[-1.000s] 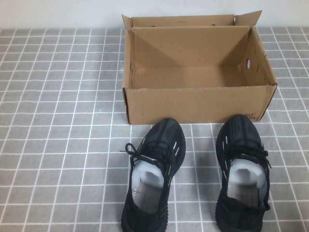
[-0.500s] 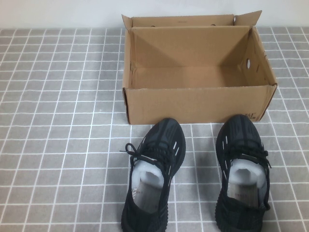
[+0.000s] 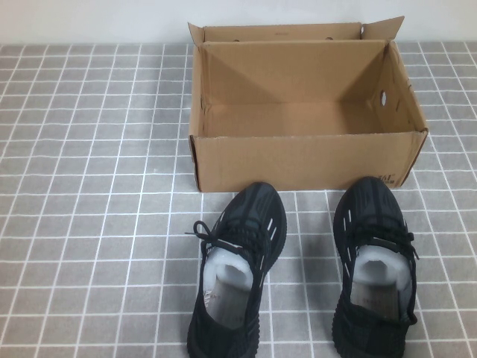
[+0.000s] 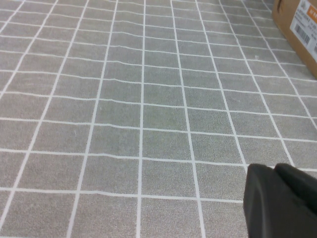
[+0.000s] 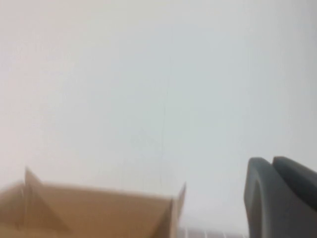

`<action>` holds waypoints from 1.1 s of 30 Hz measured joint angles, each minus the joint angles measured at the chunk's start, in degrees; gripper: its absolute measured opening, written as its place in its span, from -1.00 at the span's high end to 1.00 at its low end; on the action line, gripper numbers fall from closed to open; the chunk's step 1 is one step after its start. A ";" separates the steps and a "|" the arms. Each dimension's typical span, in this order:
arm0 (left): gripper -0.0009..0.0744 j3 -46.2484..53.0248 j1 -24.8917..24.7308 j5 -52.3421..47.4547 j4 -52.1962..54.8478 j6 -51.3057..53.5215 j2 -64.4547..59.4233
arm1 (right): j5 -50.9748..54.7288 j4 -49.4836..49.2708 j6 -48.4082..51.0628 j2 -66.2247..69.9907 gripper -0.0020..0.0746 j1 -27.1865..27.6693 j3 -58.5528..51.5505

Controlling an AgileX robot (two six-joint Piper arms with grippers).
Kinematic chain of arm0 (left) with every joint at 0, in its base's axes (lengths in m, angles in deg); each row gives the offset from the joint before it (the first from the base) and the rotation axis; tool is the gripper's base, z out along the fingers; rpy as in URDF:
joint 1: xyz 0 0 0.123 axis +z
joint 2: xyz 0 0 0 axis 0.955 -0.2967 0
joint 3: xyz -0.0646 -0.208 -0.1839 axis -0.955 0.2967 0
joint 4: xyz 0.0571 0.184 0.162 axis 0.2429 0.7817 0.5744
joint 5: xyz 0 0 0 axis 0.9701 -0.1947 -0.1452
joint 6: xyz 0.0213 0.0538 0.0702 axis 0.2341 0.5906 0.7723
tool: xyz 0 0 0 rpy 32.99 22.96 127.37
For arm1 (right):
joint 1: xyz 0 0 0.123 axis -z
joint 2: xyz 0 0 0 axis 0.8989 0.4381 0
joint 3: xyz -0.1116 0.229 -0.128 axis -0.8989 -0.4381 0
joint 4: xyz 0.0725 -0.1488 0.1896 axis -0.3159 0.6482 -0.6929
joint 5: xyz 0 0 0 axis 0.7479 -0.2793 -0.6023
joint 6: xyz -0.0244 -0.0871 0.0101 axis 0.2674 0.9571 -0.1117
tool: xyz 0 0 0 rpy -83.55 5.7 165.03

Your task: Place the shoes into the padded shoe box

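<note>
Black knit sneakers, left shoe (image 3: 237, 274) and right shoe (image 3: 375, 268), stand side by side, toes toward the open cardboard shoe box (image 3: 302, 160) just beyond them, long axes front to back. Left gripper (image 4: 281, 202) and right gripper (image 5: 280, 198) show only partly in the wrist views; both are closed and empty; which is nearer cannot be determined.

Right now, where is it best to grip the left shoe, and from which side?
Probably the heel collar of the left shoe, from above: it stands upright with its opening upward. Neither the left gripper nor the right gripper is near it.
</note>
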 joint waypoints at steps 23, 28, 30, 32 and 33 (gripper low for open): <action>0.99 0.00 0.00 0.00 -0.21 0.00 0.00 | 34.09 -19.37 2.39 19.89 0.97 0.00 38.82; 0.99 0.00 0.00 0.00 -0.21 0.00 0.00 | 34.67 -15.98 12.56 26.49 0.97 0.00 39.55; 0.99 0.00 0.00 0.00 -0.21 0.00 0.00 | 35.89 -17.72 11.72 28.37 0.97 0.00 39.55; 0.99 0.00 0.00 0.00 -0.21 0.00 0.00 | 37.83 -20.25 11.09 30.46 0.97 0.00 39.55; 0.99 0.00 0.00 0.00 -0.21 0.00 0.00 | 38.75 -20.76 11.09 31.31 0.97 0.00 39.55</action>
